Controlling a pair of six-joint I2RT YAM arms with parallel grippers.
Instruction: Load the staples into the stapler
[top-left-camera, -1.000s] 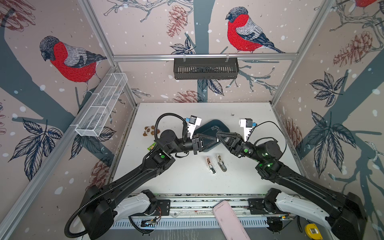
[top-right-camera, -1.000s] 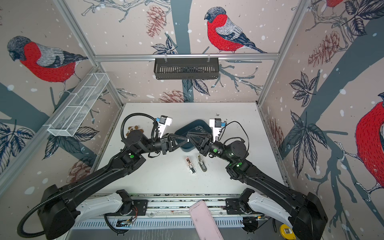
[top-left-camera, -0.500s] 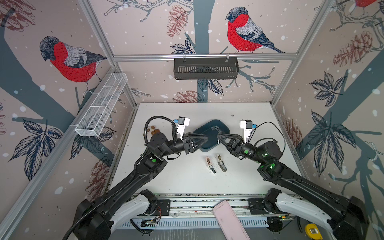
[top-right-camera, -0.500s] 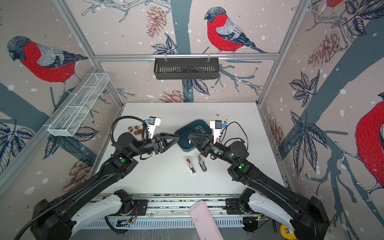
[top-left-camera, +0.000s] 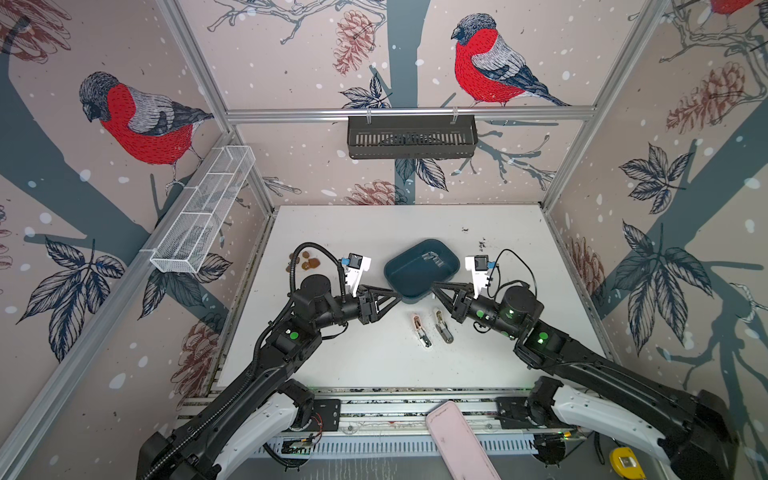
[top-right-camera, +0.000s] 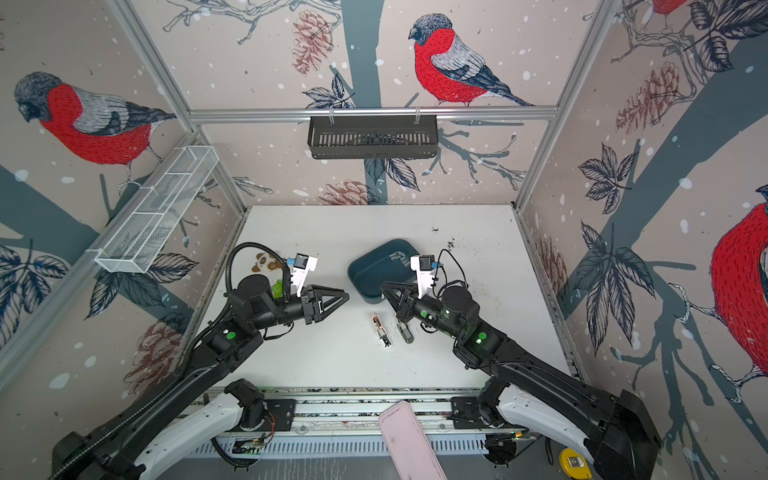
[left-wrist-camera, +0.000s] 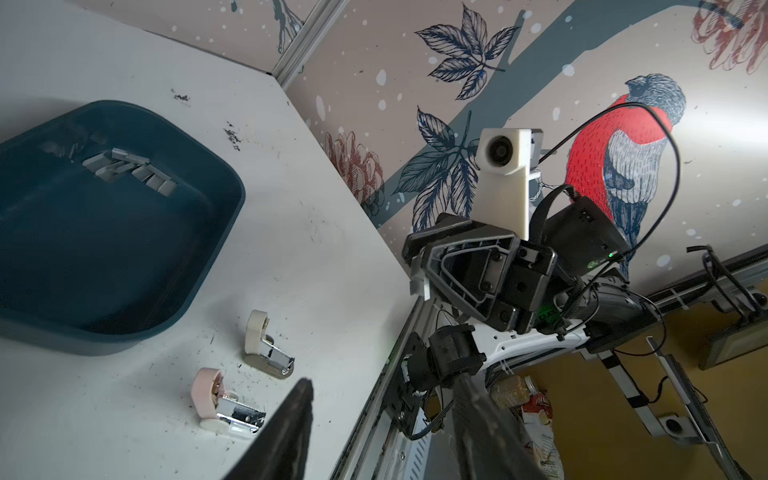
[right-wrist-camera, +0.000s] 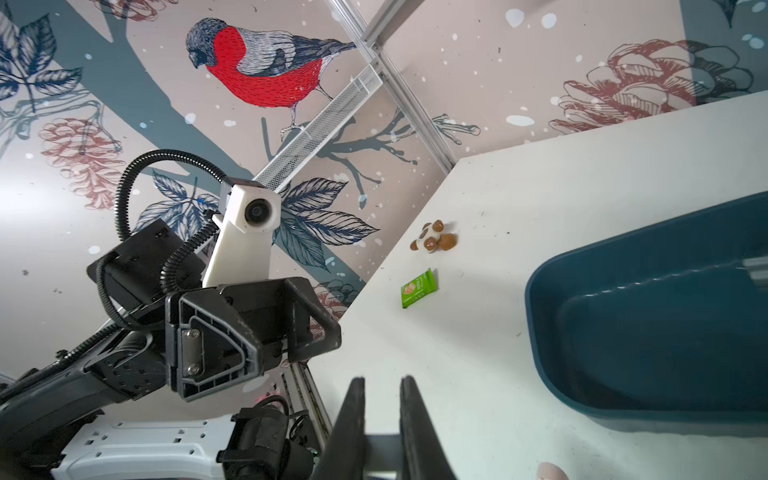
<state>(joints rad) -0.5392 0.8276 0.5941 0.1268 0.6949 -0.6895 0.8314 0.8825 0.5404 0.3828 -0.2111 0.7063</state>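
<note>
Two mini staplers lie open on the white table, a pink one (top-left-camera: 419, 330) (left-wrist-camera: 208, 399) and a beige one (top-left-camera: 444, 326) (left-wrist-camera: 262, 345). Several loose staples (top-left-camera: 432, 258) (left-wrist-camera: 129, 170) lie in the dark teal tray (top-left-camera: 409, 274) behind them. My left gripper (top-left-camera: 397, 296) (left-wrist-camera: 382, 380) hovers left of the tray's front edge, open and empty. My right gripper (top-left-camera: 435, 286) (right-wrist-camera: 382, 380) hovers at the tray's front right. Its fingers stand close together, shut on a grey staple strip (right-wrist-camera: 382, 451) that bridges them.
A small panda toy (top-right-camera: 266, 262) and a green packet (right-wrist-camera: 417, 287) lie at the table's left. A black basket (top-left-camera: 411, 137) hangs on the back wall and a white mesh shelf (top-left-camera: 203, 208) on the left wall. A pink flat object (top-left-camera: 457, 440) sticks out at the front rail.
The two grippers met tip to tip over the tray's front. My left gripper has opened and drawn back to the left. The right gripper has stayed almost in place.
</note>
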